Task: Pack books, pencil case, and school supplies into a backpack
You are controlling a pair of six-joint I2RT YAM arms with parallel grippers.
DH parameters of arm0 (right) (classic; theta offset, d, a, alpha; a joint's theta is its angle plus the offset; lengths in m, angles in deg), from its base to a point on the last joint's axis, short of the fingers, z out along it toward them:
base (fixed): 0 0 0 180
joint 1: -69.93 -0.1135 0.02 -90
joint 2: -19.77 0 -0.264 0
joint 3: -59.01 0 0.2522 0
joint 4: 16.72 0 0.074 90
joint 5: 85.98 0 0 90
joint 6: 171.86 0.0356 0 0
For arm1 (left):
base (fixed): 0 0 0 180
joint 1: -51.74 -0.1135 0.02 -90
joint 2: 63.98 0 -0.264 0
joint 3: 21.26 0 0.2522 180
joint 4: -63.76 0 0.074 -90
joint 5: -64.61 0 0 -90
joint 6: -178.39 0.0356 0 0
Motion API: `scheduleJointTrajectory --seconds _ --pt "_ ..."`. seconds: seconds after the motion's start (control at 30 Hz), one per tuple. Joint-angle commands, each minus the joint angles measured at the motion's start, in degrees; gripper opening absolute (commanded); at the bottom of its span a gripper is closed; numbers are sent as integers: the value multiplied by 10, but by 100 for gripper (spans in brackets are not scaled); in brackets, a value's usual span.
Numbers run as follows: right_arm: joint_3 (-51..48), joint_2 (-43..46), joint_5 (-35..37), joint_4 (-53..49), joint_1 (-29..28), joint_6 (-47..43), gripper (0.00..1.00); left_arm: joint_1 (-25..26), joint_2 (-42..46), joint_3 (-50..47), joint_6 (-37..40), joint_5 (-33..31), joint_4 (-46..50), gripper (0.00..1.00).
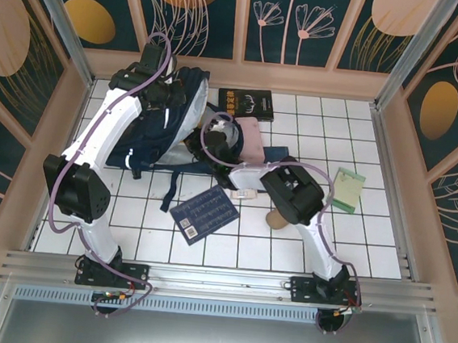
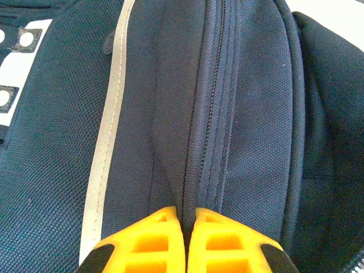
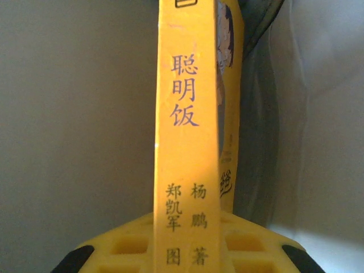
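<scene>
At the far left of the white tiled surface (image 1: 238,249) lies the backpack (image 1: 144,145), a large navy bag of coarse woven fabric, its straps trailing toward the near edge. The left jaws are closed on it, pinching a raised fold of cloth just beside a dark zipper (image 2: 213,114). A smooth grey reflective stripe (image 2: 105,142) runs down the cloth to the left of that fold.

At the bag's mouth, the right jaws grip the yellow book (image 3: 185,114) across its spine, which is narrow, flat and printed with dark characters. Pale grey lining (image 3: 74,142) stands close on the book's left.

Beyond the right arm, a black book (image 1: 246,103) lies flat near the far wall, and a pink, soft-edged item (image 1: 252,141) lies just beside the wrist. Nearer, a navy grid-patterned book (image 1: 203,212) with a white label lies askew, apart from a small white roll (image 1: 245,194). At the far right, a pale green piece (image 1: 346,189) lies flat beside the right forearm.
</scene>
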State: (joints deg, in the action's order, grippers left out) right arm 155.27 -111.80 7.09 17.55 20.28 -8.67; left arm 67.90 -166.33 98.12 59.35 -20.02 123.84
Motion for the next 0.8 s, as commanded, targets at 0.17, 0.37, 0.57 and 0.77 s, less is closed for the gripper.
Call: scheduleJointTrajectory --seconds 0.17,0.37,0.57,0.77 --pt "171 -102 19 8 -28 62 0 -1 37 21 -29 33 -89 0" --pt "291 -171 -27 -108 -33 75 0 0 38 19 -37 50 -99 0" --pt "330 -195 -107 -160 -22 80 31 -3 38 15 -30 30 -100 0" --pt "266 -143 -141 -154 -2 54 55 -18 58 5 -29 23 -103 0"
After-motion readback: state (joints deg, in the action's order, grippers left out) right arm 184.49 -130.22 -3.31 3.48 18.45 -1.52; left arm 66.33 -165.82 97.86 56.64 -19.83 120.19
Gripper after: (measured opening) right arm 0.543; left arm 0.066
